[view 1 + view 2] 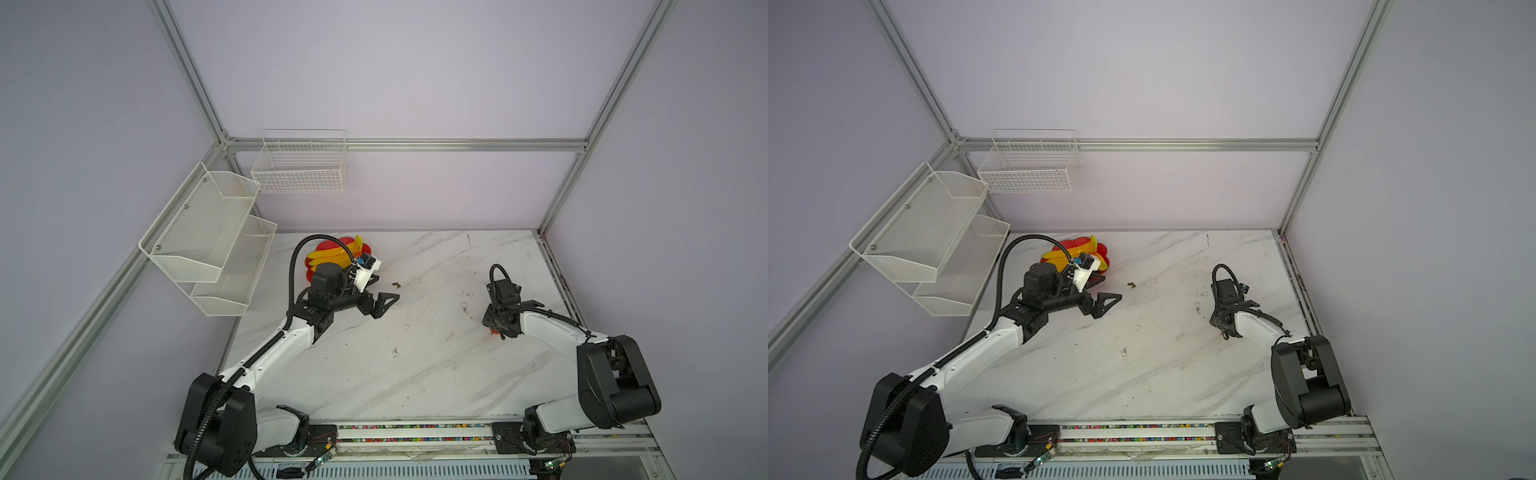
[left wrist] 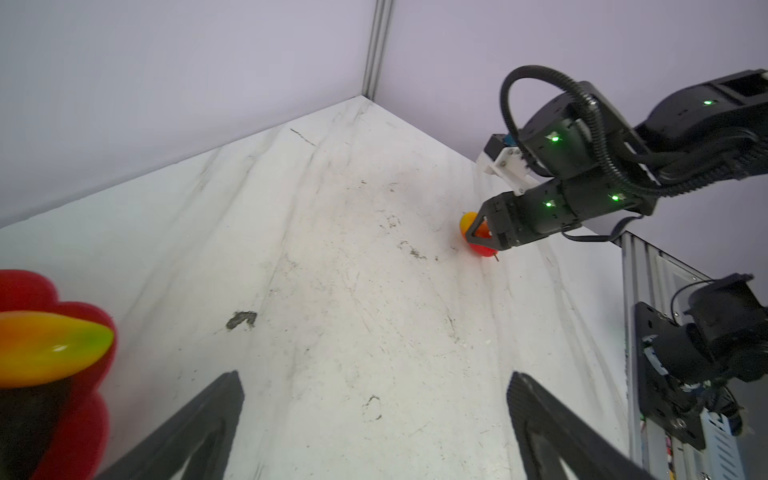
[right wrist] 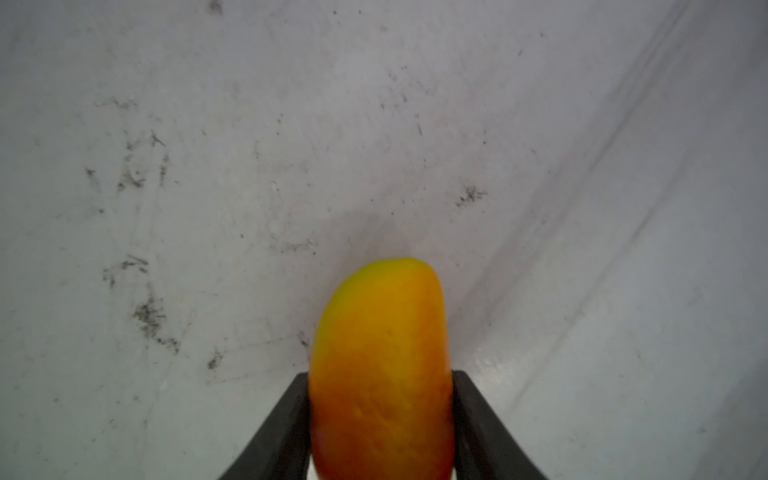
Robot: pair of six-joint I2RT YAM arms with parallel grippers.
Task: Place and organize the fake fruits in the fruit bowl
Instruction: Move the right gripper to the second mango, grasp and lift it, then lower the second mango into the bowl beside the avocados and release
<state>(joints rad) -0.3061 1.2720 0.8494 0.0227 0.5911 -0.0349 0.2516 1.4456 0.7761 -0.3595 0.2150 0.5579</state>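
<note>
The red scalloped fruit bowl stands at the table's back left, half hidden by my left arm. A glossy yellow-orange banana bunch lies in it, its tip jutting over the bowl's rim. My left gripper hovers just right of the bowl, open and empty. On the right side of the table my right gripper is shut on a red-orange-yellow mango, both fingers pressed against its sides, low over the table.
White mesh shelves hang on the left wall and a white wire basket on the back wall. A small brown scrap lies on the marble table right of the bowl. Frame posts stand at the back corners.
</note>
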